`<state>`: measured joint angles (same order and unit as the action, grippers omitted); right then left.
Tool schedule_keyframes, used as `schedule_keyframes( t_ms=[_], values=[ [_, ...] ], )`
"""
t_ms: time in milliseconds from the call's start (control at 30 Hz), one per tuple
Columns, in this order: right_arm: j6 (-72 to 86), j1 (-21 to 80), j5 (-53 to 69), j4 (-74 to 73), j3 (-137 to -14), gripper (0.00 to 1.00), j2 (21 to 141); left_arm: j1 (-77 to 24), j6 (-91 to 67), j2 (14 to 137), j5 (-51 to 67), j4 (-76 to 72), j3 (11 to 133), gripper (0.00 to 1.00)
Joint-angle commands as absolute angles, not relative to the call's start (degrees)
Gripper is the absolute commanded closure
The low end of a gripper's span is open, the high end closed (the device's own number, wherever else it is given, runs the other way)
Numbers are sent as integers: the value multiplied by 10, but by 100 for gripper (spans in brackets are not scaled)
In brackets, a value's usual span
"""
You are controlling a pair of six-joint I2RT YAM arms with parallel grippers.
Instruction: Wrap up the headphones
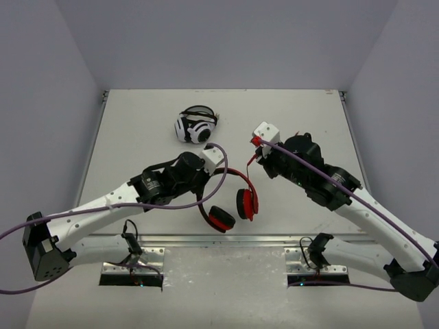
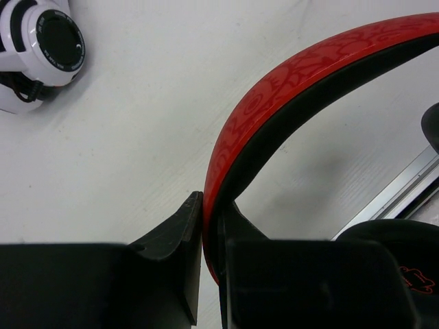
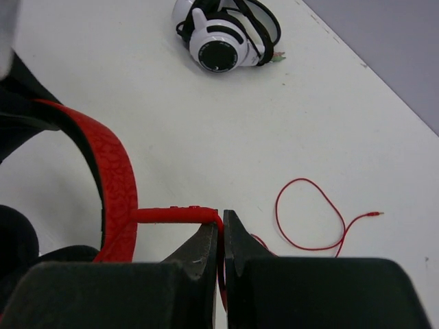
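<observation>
The red headphones with black pads are held up at the table's front centre, ear cups toward the front edge. My left gripper is shut on the red headband, which passes between its jaws. My right gripper is shut on the thin red cable near its thick remote section beside the headband. The rest of the cable lies in a loop on the table, ending in a plug.
White-and-black headphones lie at the back centre of the table; they also show in the left wrist view and the right wrist view. A metal rail runs along the front edge.
</observation>
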<state>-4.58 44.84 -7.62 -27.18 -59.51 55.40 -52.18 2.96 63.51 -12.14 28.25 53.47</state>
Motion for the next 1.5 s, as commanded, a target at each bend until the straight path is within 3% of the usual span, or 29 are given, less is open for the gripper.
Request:
schedule_keyframes(
  t_ms=[0,167,367,500,633,867,967,1233,1367,1467],
  values=[
    [-36,446,-163,-190,-600,99,559,-534,32,584,-82,251,554,100],
    [-31,435,-142,-185,-621,99,594,-537,33,539,-24,244,553,100],
    [25,434,-30,-121,-583,99,606,-537,18,532,-3,246,581,100],
    [65,434,75,1,-492,98,583,-537,-26,516,-16,224,608,100],
    [124,433,165,157,-402,83,552,-537,-54,488,-3,186,629,100],
    [192,433,245,343,-347,85,598,-537,-100,455,11,147,649,100],
    [215,433,246,393,-333,90,623,-537,-126,448,-32,142,662,100],
    [279,433,284,517,-292,83,679,-537,-212,449,-167,127,695,100],
    [295,433,290,563,-272,97,692,-537,-255,459,-249,140,715,100],
    [301,434,291,585,-252,98,688,-537,-289,469,-331,152,727,100]
  ],
)
